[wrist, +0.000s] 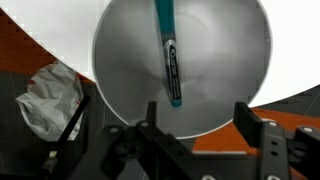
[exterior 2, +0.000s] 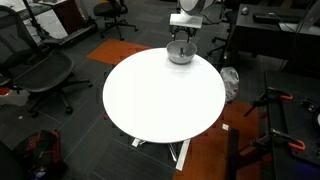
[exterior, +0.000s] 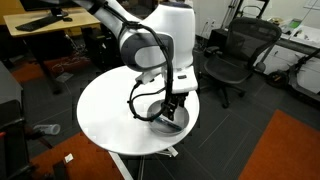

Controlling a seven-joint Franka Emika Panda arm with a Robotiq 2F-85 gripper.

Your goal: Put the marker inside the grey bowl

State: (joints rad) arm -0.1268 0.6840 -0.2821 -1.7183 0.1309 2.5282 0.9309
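Note:
The grey bowl (wrist: 180, 60) fills the wrist view, and the marker (wrist: 169, 55), a thin dark stick with teal ends, lies inside it. My gripper (wrist: 198, 118) is open and empty, its two fingers spread just above the bowl's near rim. In both exterior views the gripper (exterior: 176, 107) (exterior 2: 181, 44) hangs over the bowl (exterior: 178, 121) (exterior 2: 180, 55), which sits at the edge of the round white table (exterior: 110, 115) (exterior 2: 160, 95). The marker is visible in the first of these views.
Office chairs (exterior: 232, 55) (exterior 2: 40, 70) stand around the table. A crumpled plastic bag (wrist: 45, 95) lies on the floor beside the table, next to an orange carpet (wrist: 290, 110). Desks (exterior: 50, 20) stand behind.

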